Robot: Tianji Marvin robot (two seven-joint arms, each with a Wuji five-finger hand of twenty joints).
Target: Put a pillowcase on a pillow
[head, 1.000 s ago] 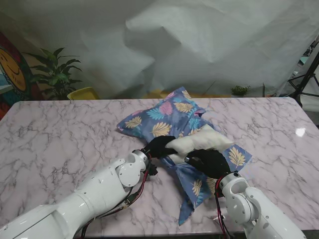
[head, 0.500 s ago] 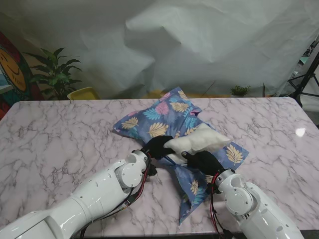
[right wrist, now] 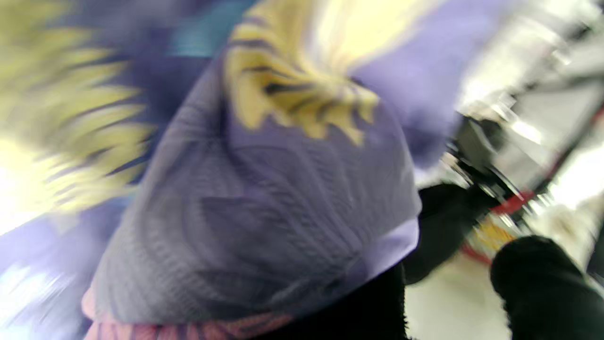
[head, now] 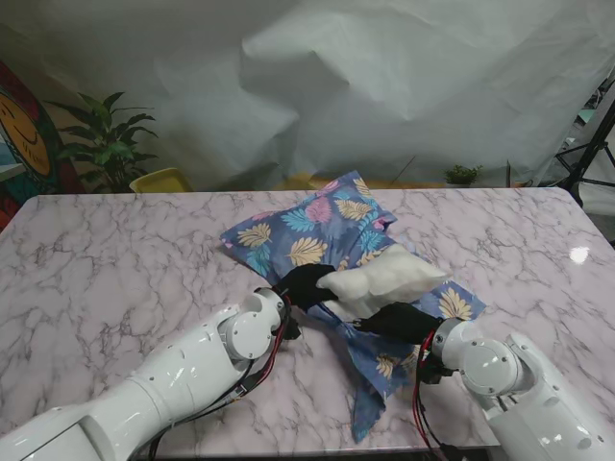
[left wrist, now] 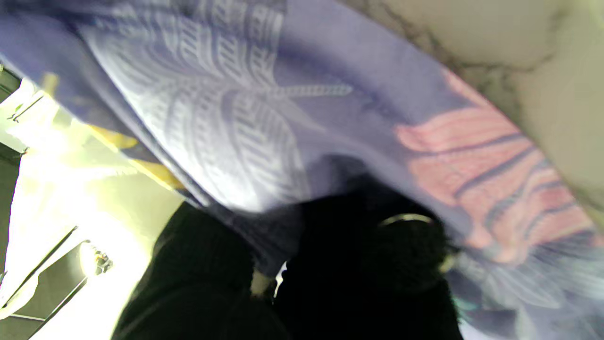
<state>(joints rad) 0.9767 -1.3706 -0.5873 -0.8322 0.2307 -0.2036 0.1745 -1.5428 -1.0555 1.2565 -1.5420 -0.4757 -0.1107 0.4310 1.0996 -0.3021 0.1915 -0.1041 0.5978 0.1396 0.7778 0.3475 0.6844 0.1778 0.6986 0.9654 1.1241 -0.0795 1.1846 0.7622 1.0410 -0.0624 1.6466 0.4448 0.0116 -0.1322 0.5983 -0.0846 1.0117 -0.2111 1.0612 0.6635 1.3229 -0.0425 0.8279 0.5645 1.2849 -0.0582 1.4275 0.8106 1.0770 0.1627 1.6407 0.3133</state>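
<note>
Marble, pink-veined, is spreading across the whole table point(head: 115, 250), and we are working near its middle. Largest of our things is the pillowcase point(head: 317, 230), blue-violet with yellow, pink and teal leaves; it is lying rumpled at the table's centre, its far part bunching toward twelve o'clock and a long loose flap trailing toward six o'clock, nearer to us, almost to the table's edge. The white pillow point(head: 384, 280) is sticking out of the pillowcase's open end, bare on top, its free end pointing toward three o'clock and the cloth lying under and around it.

We are gripping with our left hand only. Our left hand point(head: 306, 284), black-gloved, is sitting at the pillow's nine o'clock side, touching it; in the left wrist view its dark fingers point(left wrist: 358, 245) are closing over a fold of the printed cloth point(left wrist: 264, 118), so we are reading it as clenched on the pillowcase. Our right hand point(head: 399, 322) is sitting at the pillow's six o'clock side, just beside it; in the blurred right wrist view the cloth point(right wrist: 264, 198) is draping over the hand like a hood, with one dark fingertip point(right wrist: 542, 283) showing apart, and the hand is opening.

A potted plant point(head: 106, 144) and a yellow chair point(head: 161, 180) are standing beyond the table at ten o'clock.
</note>
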